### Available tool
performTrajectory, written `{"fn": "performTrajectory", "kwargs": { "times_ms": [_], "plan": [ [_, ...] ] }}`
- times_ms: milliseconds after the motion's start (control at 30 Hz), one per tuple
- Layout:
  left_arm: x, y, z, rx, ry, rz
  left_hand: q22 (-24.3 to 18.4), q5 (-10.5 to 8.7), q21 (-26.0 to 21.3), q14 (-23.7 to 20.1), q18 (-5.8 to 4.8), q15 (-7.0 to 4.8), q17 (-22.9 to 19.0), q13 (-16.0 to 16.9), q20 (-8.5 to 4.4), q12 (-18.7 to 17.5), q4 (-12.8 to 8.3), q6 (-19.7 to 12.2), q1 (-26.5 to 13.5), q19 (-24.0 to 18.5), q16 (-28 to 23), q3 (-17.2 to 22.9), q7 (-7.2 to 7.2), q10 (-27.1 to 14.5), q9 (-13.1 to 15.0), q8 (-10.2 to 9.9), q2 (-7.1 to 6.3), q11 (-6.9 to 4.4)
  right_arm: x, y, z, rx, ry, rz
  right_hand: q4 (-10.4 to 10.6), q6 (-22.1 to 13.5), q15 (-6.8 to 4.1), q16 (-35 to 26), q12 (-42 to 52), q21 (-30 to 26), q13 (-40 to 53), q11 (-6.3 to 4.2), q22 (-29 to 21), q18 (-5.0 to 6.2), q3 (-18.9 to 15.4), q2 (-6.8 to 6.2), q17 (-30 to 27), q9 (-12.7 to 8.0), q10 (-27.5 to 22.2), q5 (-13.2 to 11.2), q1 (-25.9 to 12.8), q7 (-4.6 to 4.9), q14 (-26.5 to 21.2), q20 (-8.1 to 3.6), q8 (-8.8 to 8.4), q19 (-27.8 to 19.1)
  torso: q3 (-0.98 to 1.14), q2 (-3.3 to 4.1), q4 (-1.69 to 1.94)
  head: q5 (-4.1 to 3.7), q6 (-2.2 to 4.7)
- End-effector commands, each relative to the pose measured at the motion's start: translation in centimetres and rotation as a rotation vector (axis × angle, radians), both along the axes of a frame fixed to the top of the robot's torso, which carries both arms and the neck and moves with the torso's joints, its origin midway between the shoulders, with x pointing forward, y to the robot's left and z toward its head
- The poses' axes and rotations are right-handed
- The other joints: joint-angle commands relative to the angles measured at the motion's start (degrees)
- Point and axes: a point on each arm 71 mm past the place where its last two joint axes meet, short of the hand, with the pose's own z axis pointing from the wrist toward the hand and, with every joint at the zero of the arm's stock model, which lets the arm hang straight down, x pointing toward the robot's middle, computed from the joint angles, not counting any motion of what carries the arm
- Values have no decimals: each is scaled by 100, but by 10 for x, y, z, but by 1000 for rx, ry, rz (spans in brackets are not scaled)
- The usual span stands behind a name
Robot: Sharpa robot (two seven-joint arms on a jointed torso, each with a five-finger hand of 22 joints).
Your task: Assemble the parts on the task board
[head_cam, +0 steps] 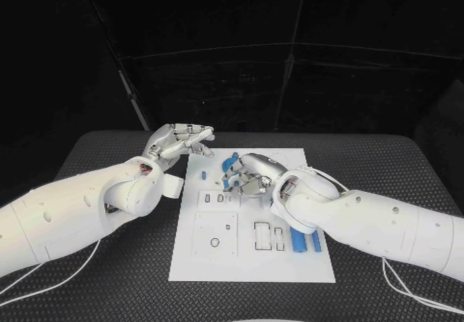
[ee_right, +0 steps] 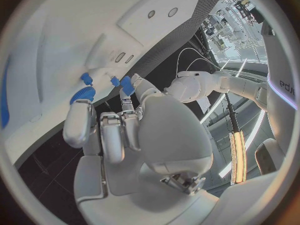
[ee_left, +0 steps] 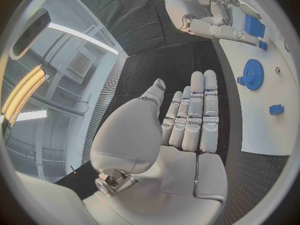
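Nearest the head camera, the white rectangular task board (head_cam: 253,265) lies flat on the black textured tabletop (head_cam: 116,282), its near end bare white, with shallow rectangular cut-outs further in. Two upright blue bar-shaped parts (head_cam: 306,239) stand by its right edge, close beside the right forearm.

Over the middle of the board, the right hand (head_cam: 249,180) is curled downward, silver fingers bunched together around small blue pieces. From above I cannot tell whether it grips anything. The right wrist view shows more: fingertips pressed against a small blue block (ee_right: 127,83), with a blue toothed gear (ee_right: 82,94) just beside another finger, and a further small blue part (ee_right: 87,78) on the board next to them. Whether the block is pinched or merely touched is unclear.

The left hand (head_cam: 180,143) hangs off the board's far left corner, holding nothing. Seen from above its fingers look loosely bent; the left wrist view shows them (ee_left: 194,117) straight and pressed side by side, thumb apart. That same view shows the blue gear (ee_left: 252,74) lying flat on the board, a small blue block (ee_left: 276,109) near it, and the right hand (ee_left: 209,15) over a bigger blue piece (ee_left: 253,24).
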Motion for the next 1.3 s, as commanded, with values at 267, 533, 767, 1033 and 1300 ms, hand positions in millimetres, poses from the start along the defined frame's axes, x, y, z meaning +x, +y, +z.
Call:
{"fn": "performTrajectory", "kwargs": {
  "times_ms": [267,533,767,1033,1300],
  "plan": [
    [1,-2,1,-4,-4,-15,7,-20,39,-53,46,-5,9,-2,-1,-28,-7,41,5,-36,-19,-38,2,35,-3,-18,63,-11,-4,9,-11,-115,-6,15,-15,117,-22,37,-37,30,661,-23,4,-63,21,42,1478,46,9,-36,8,-85,599,-31,-4,-5,7,7,-1,61,-69],
    [1,-2,1,-4,-3,-15,7,-20,39,-53,46,-5,9,-2,-1,-28,-7,41,5,-36,-19,-38,2,35,-3,-18,63,-11,-5,11,-16,-151,10,19,-9,104,-14,33,-49,26,651,-13,-1,-63,15,21,1468,41,-2,-46,-39,-75,597,-24,-22,-9,9,2,0,66,-104],
    [2,-1,0,-3,-3,-12,8,-20,39,-57,46,-5,13,-1,-1,-29,-8,46,5,-40,-20,-40,0,42,-2,-18,65,-12,-5,12,-19,-173,19,22,-7,97,-11,31,-55,23,646,-9,-8,-62,14,14,1460,38,-7,-49,-55,-71,595,-21,-29,-13,11,4,-2,71,-117],
    [2,-1,0,-2,-2,-11,8,-20,39,-59,46,-6,15,-1,-1,-31,-9,49,6,-42,-21,-41,-4,45,-2,-19,67,-14,-3,12,-21,-199,22,12,-5,84,-4,23,-73,15,629,-3,-22,-59,7,-10,1440,34,-22,-57,-90,-63,591,-15,-45,-21,9,5,3,70,-142],
    [2,-1,0,-2,-2,-11,9,-20,39,-59,47,-6,16,-1,-1,-33,-10,49,7,-43,-22,-42,-6,45,-2,-20,67,-14,-2,11,-22,-218,24,4,-9,71,0,21,-84,11,619,3,-30,-57,3,-33,1434,29,-32,-62,-109,-57,589,-11,-59,-26,9,4,3,81,-168]
  ]
}}
